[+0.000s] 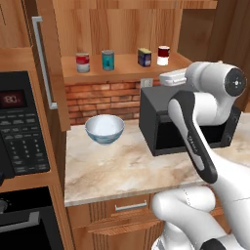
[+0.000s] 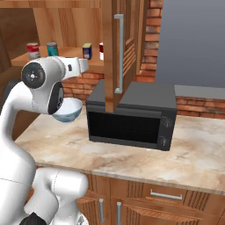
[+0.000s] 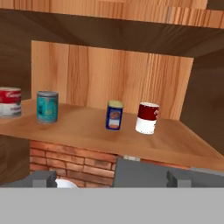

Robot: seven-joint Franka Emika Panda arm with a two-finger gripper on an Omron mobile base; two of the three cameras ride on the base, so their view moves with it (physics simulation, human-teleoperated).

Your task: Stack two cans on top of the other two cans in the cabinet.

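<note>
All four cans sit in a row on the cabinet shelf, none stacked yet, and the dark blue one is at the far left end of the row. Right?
Not quite. The far left can is the silver can with the red and white label. The dark blue can stands third from the left, between the teal can and the white can with the dark red band. The hand view shows it; all four stand unstacked on the cabinet shelf.

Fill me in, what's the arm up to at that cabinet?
Nothing is stacked yet. The gripper is open and empty, facing the open cabinet from out in front. All four cans stand apart in a row on its shelf: silver can with red and white label, teal can, dark blue can, white can with dark red band.
</note>
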